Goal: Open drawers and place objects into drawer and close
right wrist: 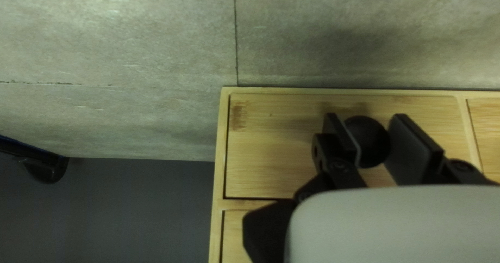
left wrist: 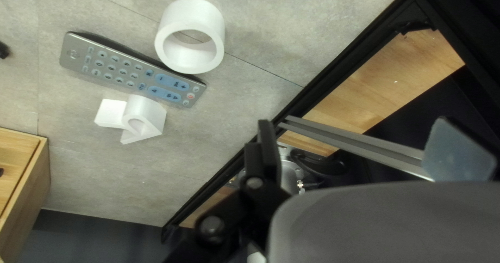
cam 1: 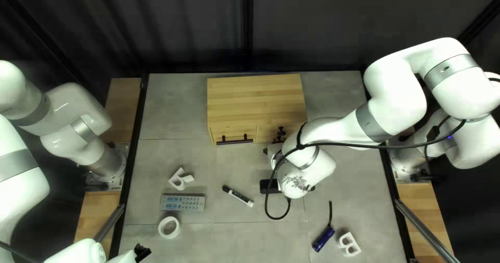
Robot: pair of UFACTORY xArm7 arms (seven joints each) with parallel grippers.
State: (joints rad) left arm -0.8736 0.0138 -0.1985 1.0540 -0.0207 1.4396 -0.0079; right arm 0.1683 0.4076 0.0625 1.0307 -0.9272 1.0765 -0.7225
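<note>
At the wooden cabinet [cam 1: 255, 101], my right gripper [cam 1: 280, 139] is at the right part of the front. In the right wrist view my right gripper [right wrist: 374, 138] has its two fingers touching a round black knob [right wrist: 369, 142] on a drawer front [right wrist: 276, 148] flush with its frame. My left gripper [cam 1: 141, 252] is low at the left of the top left view, near a white tape roll [cam 1: 162, 228]. Seen from its wrist, the left gripper [left wrist: 364, 145] stands wide open and empty. A remote [cam 1: 182, 202], white letter R [cam 1: 179, 180] and marker [cam 1: 238, 196] lie on the table.
A blue flashlight [cam 1: 324, 239] with a strap and a white letter B [cam 1: 349, 244] lie at the near right. A dark bar handle [cam 1: 234, 140] is on the cabinet's left front. My right arm [cam 1: 333, 130] spans the table's right half.
</note>
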